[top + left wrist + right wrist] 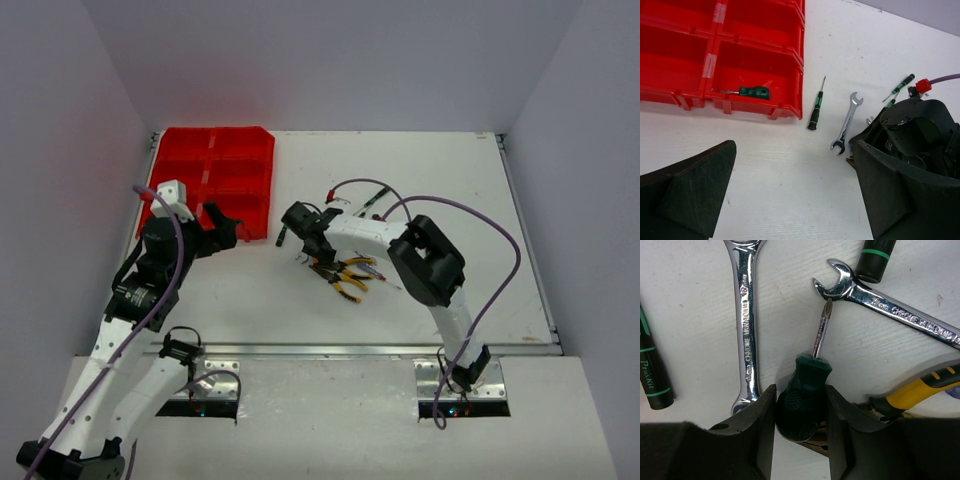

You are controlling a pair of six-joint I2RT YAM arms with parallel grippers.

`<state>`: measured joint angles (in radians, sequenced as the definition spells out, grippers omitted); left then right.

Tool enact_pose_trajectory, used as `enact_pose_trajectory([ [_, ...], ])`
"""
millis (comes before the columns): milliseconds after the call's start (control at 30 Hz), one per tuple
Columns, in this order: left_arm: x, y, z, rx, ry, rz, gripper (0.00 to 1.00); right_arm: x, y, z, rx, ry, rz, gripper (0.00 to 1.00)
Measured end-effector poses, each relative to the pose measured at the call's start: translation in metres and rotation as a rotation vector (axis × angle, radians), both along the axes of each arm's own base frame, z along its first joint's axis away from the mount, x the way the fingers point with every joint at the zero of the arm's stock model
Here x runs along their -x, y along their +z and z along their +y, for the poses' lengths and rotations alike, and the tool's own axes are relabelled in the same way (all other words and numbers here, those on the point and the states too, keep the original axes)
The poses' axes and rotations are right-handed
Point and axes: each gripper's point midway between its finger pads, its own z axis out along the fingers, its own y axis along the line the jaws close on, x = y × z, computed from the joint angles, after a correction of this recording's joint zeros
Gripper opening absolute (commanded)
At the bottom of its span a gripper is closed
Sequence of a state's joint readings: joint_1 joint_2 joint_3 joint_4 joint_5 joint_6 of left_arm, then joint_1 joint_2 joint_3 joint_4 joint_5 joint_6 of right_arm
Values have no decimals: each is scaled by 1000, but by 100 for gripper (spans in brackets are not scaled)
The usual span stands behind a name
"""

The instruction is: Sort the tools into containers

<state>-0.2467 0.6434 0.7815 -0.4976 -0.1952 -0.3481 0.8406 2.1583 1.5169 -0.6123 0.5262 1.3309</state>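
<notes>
Green stubby screwdriver (805,387) clamped in right pincer (800,396), shaft pointing straight out from it; left pincer (795,150) spread.

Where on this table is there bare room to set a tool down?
Free: the table's right side beyond the pliers, and the patch between the red tray and the near edge. Crowded: around the right gripper clamped on the stubby screwdriver, among wrenches.
</notes>
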Motion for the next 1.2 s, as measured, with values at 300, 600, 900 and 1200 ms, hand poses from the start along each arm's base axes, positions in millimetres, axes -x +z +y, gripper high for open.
enact_pose_trajectory([
  [300,5,4,-11,33,-59,-11,100,12,32,-8,-36,200,-107,0],
  [600,18,22,-100,381,-452,-40,100,94,144,32,-436,975,-479,0],
  [900,40,-28,-173,535,-680,205,74,154,212,44,-614,1329,-714,0],
  [1200,48,9,-193,627,-806,111,0,164,226,44,-647,1382,-753,0],
])
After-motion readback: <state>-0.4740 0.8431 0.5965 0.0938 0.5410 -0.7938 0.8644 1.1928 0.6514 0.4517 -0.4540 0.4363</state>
